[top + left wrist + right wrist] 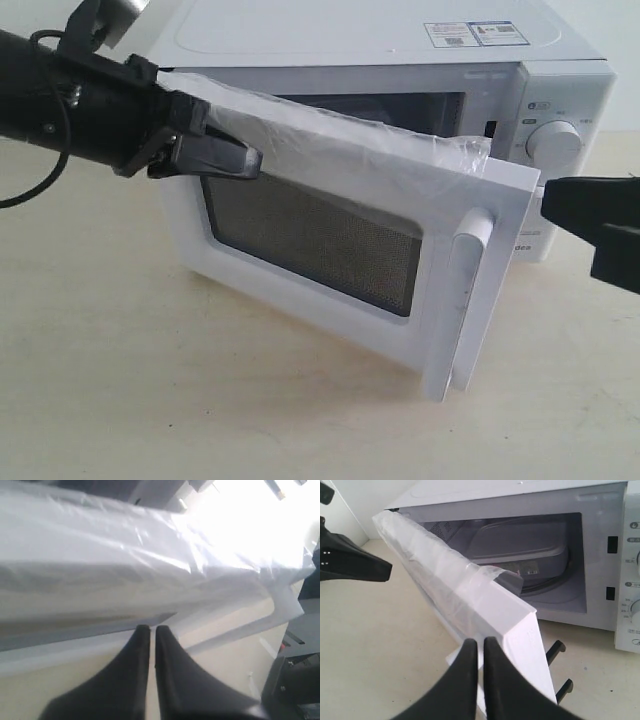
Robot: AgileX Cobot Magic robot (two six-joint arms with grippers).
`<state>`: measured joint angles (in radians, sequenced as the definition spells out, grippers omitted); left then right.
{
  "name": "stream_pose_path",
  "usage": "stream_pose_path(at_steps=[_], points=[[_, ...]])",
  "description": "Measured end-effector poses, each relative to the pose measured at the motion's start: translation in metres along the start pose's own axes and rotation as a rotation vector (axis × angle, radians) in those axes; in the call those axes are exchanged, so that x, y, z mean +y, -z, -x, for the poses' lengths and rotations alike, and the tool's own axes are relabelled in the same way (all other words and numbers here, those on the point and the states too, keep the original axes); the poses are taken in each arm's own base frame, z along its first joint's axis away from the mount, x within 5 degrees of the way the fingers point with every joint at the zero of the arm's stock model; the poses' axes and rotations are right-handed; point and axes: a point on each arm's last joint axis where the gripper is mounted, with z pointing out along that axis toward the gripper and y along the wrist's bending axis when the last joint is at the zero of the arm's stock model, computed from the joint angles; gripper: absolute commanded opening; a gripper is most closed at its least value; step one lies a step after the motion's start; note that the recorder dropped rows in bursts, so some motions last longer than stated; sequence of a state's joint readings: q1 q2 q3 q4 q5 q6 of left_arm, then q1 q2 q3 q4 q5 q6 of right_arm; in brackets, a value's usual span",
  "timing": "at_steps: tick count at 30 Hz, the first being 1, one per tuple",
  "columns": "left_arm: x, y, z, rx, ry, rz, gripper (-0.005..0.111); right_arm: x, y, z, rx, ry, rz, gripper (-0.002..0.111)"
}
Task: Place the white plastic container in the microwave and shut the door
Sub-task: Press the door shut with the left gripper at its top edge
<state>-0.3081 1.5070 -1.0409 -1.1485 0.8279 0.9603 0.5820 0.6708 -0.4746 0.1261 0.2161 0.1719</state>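
Observation:
The white microwave [400,45] stands at the back with its door [340,250] swung partly open. Crinkled clear film [380,135] covers the door's top edge. Its white bar handle [465,295] is at the free end. Inside, the white plastic container [520,542] rests on the glass turntable [555,582], label facing out. My left gripper [245,160] is shut and empty, its tips against the door's outer face near the hinge side. My right gripper [481,642] is shut and empty, just off the door's free end [520,630].
The microwave's knobs [553,140] sit on the right panel, behind the right arm [600,225]. Two black door latches [555,652] stick out from the door's free end. The beige tabletop [150,380] spreads in front and to the left.

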Motion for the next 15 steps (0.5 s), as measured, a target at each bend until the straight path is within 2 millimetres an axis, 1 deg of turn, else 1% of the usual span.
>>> stream_pose_path(at_steps=[7,11,15], points=[[0.014,-0.015,0.013,-0.006,0.002,0.014,0.004,0.000,0.000,0.000,-0.001,0.000,0.000,0.000],[0.017,-0.017,0.024,-0.032,-0.010,0.028,0.004,0.000,0.000,0.001,-0.007,0.000,0.001,0.000],[0.016,-0.016,0.031,-0.055,-0.017,0.027,0.004,0.000,0.000,0.002,-0.017,0.000,0.003,0.000]])
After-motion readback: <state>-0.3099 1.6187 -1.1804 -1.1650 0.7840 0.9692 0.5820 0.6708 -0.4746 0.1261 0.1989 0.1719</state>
